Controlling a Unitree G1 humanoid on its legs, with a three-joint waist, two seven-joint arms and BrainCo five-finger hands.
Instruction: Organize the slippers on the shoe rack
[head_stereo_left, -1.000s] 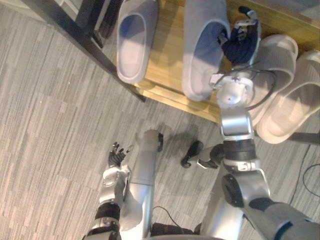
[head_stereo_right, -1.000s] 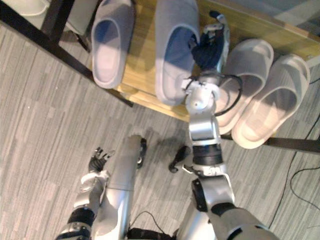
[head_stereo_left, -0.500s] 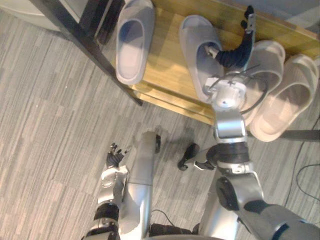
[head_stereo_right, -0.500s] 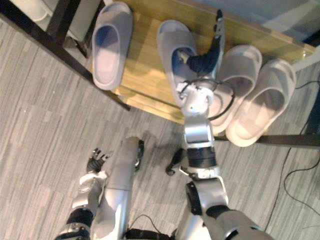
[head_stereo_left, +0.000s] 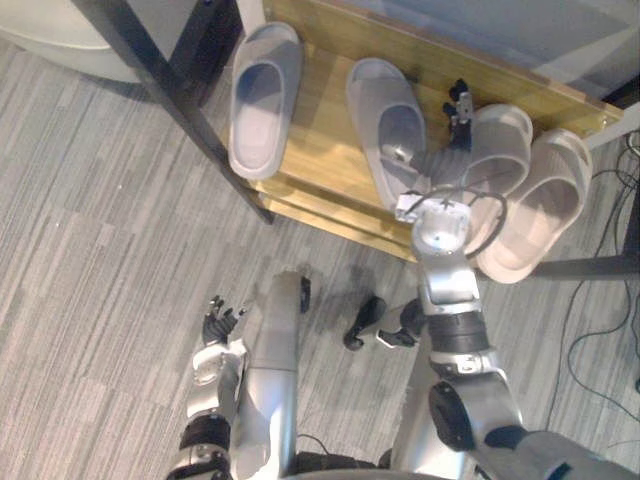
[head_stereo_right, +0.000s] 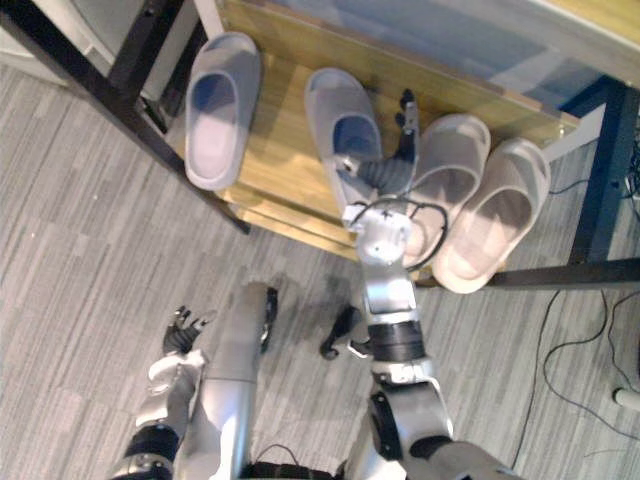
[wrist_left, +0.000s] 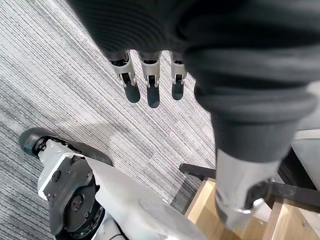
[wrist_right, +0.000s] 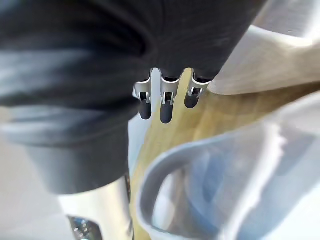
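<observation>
On the wooden shelf (head_stereo_left: 325, 150) of the shoe rack lie two lavender slippers and two beige ones. One lavender slipper (head_stereo_left: 262, 100) lies at the left; the second (head_stereo_left: 385, 115) lies mid-shelf, angled. My right hand (head_stereo_left: 458, 110) reaches over the shelf between that second lavender slipper and the nearer beige slipper (head_stereo_left: 505, 135), fingers (wrist_right: 165, 107) straight and holding nothing. The other beige slipper (head_stereo_left: 545, 200) overhangs the shelf's right front. My left hand (head_stereo_left: 217, 325) hangs low over the carpet, open, fingers (wrist_left: 150, 90) relaxed.
A black frame bar (head_stereo_left: 170, 100) of the rack slants across the left, and another bar (head_stereo_right: 560, 275) runs under the beige slippers. A dark blue post (head_stereo_right: 605, 170) stands at the right, with cables (head_stereo_right: 570, 370) on the grey carpet beside it.
The second lavender slipper, raised on my right hand a second ago, now lies on the shelf, and the fingers have opened, with the thumb still in its opening. The camera has pulled back.
</observation>
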